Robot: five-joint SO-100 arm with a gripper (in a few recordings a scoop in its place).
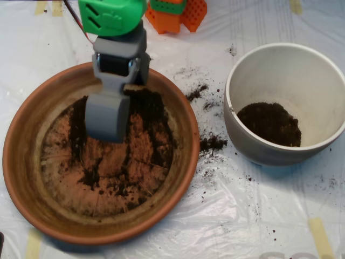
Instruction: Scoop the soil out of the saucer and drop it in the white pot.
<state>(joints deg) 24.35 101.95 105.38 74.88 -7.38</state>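
Landmark: we take the saucer [32,178] as reference; every position below is given relative to it.

Scoop: the grey scoop [107,116] sits over the upper-middle of the saucer's floor, tip pointing toward the centre. Its shells are wide open; we cannot see from above whether it carries soil.

Arm: the green-capped arm [110,16] enters over the saucer's upper rim.

Soil in saucer: the soil [153,129] is thin here – streaks and small clumps on either side of the scoop and a band of crumbs toward the lower middle. Much of the terracotta floor shows bare.

White pot: the white pot [253,148] stands to the right of the saucer, close to its rim but not touching.

Soil in pot: a dark mound [268,123] lies on the pot's floor, toward the side nearer the saucer.

Spillage: loose crumbs [213,143] lie on the plastic sheet [226,216] between saucer and pot, with more scattered above and below that gap.

Orange block: an orange part [178,16] sits beyond the saucer's upper right rim.

Progress: we judge the task well advanced – the bulk already lies in the pot.

Remaining: the thin residue in the saucer is left; such shallow streaks will probably be hard to gather. The spilled crumbs lie outside the saucer.
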